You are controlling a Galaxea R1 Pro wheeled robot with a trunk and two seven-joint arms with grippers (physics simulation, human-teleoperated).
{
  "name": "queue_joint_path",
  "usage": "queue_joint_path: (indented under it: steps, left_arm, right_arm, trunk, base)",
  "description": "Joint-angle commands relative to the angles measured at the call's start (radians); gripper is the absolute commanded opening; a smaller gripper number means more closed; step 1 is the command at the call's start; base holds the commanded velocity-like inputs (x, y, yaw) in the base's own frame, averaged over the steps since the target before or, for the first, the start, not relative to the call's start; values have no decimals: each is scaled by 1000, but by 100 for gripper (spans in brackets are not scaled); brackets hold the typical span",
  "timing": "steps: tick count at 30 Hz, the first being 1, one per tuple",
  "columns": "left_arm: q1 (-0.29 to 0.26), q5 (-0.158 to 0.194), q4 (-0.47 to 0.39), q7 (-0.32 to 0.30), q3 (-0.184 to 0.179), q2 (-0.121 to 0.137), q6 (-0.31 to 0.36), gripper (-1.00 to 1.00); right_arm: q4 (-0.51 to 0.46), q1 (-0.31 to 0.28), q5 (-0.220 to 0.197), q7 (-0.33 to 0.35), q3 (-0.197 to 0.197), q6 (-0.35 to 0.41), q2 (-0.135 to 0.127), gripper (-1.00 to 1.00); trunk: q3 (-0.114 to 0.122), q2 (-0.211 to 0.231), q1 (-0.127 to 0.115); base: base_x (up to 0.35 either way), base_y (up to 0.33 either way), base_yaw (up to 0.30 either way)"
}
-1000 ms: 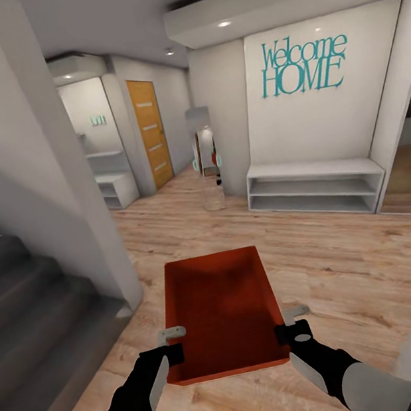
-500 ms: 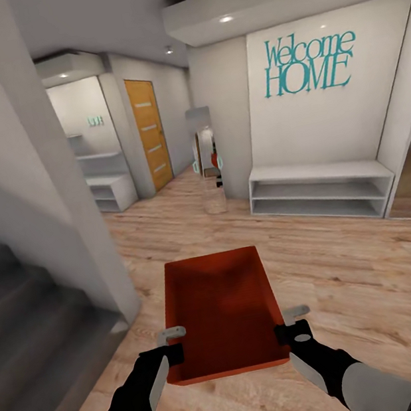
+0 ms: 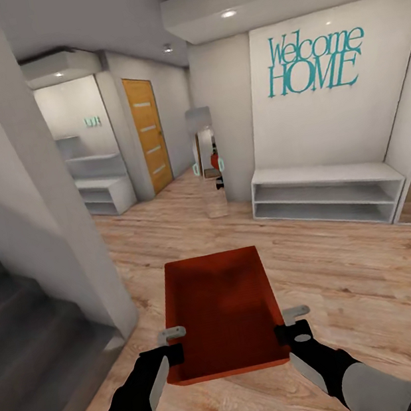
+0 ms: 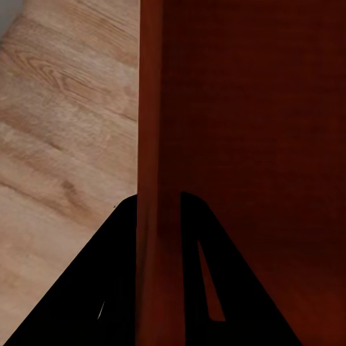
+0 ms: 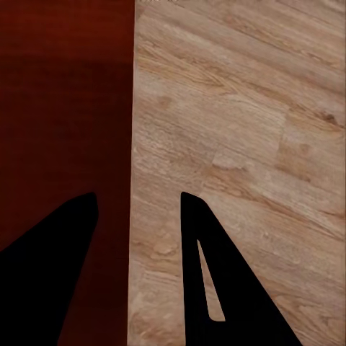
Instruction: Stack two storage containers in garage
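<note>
**Head view: one red bin held between two grippers, long way pointing ahead**

Head view shows a red-orange plastic box with straight walls and no lid (image 3: 221, 310), held up over the light wood-plank floor (image 3: 352, 274). The left gripper (image 3: 169, 348) pinches its left wall. The right gripper (image 3: 289, 327) pinches its right wall. Both sit at the near end, so the box reaches forward from them. An orange-brown wooden door (image 3: 147, 135) stands far ahead, toward the left gripper's side.

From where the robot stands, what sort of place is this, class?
Probably a home's entrance hall: a "Welcome HOME" sign above a low white shelf bench, stairs at the left, and a wood door down the corridor.
</note>
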Motion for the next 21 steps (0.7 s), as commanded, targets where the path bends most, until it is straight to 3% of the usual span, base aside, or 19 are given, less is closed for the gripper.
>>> queue_joint_path:
  steps: [1, 21]
  left_arm:
    - [-1, -30, -5, 26, 28, 0, 8, -100]
    - [-1, -29, -4, 26, 28, 0, 8, -100]
  right_arm:
    - [-3, -1, -12, -8, -1, 5, 19, -100]
    - [-4, 0, -12, -8, -1, 5, 19, -100]
  trunk:
    - [-2, -1, 1]
    - [-2, -1, 1]
  base:
    - [323, 0, 0]
    - [322, 0, 0]
